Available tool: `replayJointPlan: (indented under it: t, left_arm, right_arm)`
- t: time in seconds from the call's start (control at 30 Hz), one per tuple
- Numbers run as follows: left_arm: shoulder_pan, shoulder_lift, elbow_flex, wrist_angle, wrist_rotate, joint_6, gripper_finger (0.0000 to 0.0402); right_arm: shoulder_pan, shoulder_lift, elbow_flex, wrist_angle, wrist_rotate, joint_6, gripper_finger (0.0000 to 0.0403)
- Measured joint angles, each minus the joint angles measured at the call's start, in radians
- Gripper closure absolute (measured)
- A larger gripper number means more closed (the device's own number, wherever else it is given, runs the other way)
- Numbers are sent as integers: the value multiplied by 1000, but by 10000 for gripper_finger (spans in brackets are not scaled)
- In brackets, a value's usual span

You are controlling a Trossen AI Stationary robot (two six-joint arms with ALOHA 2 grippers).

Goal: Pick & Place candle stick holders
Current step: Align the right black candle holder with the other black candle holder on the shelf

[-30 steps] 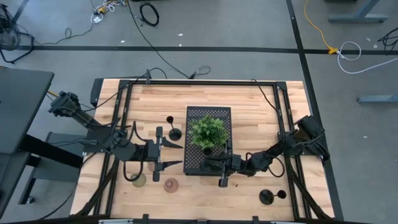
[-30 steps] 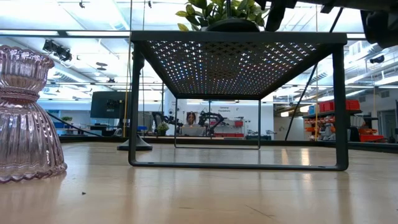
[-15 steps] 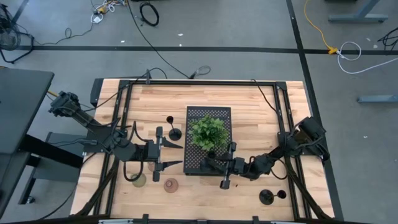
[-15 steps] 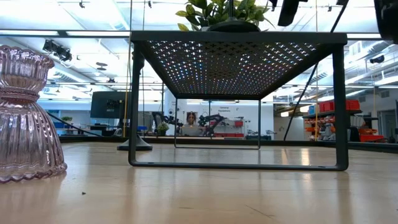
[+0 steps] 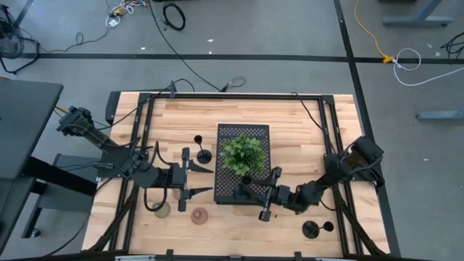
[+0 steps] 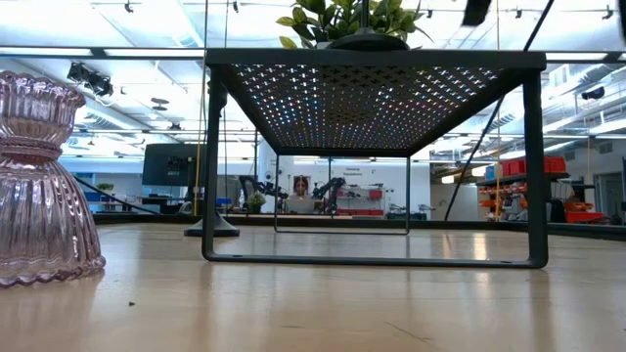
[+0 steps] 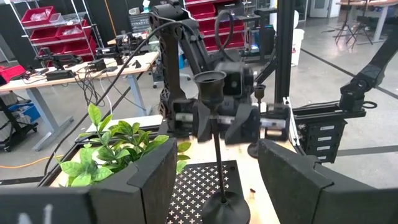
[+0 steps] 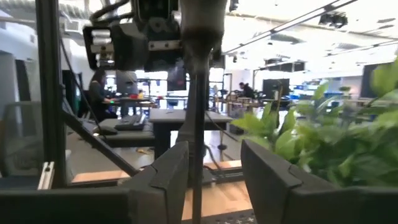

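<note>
Partly hidden by the right tool from above: a black candle stick holder (image 7: 214, 146) standing on the perforated tray (image 5: 254, 133). Right tool (image 5: 268, 193) parted around its stem, contact unclear. Left tool (image 5: 196, 180) half open, empty, beside the tray.

Pink holder (image 6: 41, 181) cropped at edge.

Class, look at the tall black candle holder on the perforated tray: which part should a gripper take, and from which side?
Take the black candle holder by its thin stem, midway between cup and round base, coming in level from the side away from the plant. It stands upright, and leaves crowd the other side.
</note>
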Motion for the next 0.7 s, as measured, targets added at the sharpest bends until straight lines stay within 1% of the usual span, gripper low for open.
replayJointPlan:
  t: [0.1,0.17,0.2,0.33,0.47,0.5,0.7]
  left_arm:
    - [0,0,0,0,0,0,177]
    - [0,0,0,0,0,0,177]
    - [0,0,0,0,0,0,177]
    - [0,0,0,0,0,0,177]
    - [-1,0,0,0,0,0,177]
    - [-1,0,0,0,0,0,177]
    - [-1,0,0,0,0,0,177]
  right_arm:
    - [51,-32,0,1,62,-54,245]
    - [91,-53,0,0,136,-97,243]
    - [113,-65,0,0,186,-123,242]
    - [200,-121,0,6,445,-249,242]
    - [262,-199,0,16,665,-355,242]
    - [273,-217,-1,15,682,-374,242]
    - [344,-316,-3,16,683,-437,242]
